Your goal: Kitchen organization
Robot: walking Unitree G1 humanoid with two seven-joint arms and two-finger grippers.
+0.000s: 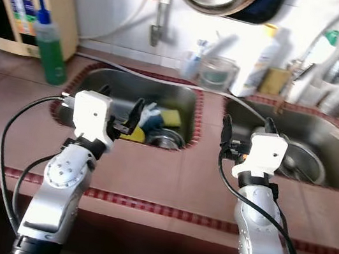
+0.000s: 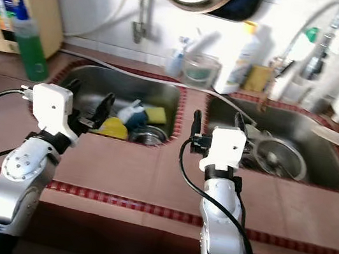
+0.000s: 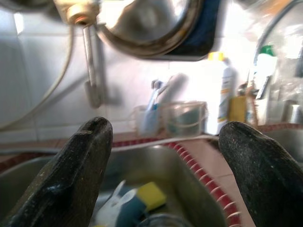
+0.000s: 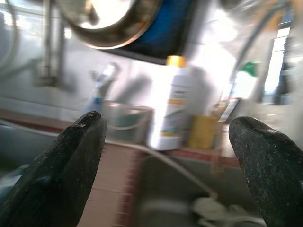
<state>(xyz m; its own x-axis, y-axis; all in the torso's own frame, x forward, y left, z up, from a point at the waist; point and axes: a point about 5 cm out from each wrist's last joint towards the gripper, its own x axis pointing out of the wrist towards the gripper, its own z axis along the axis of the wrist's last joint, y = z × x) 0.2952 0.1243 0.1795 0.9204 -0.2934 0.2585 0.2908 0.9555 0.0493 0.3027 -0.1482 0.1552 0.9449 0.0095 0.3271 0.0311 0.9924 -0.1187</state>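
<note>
Reddish tiled surface (image 1: 150, 169) carries a double sink (image 1: 187, 97) holding a yellow sponge (image 1: 172, 117). Left claw (image 1: 119, 107) hovers fingers apart over the left basin; right claw (image 1: 247, 127), likewise spread, over the right.

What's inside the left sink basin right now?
In the left sink basin lie a yellow sponge, a blue-and-white item and a round metal piece. The left gripper, fingers open, covers part of the pile.
</note>
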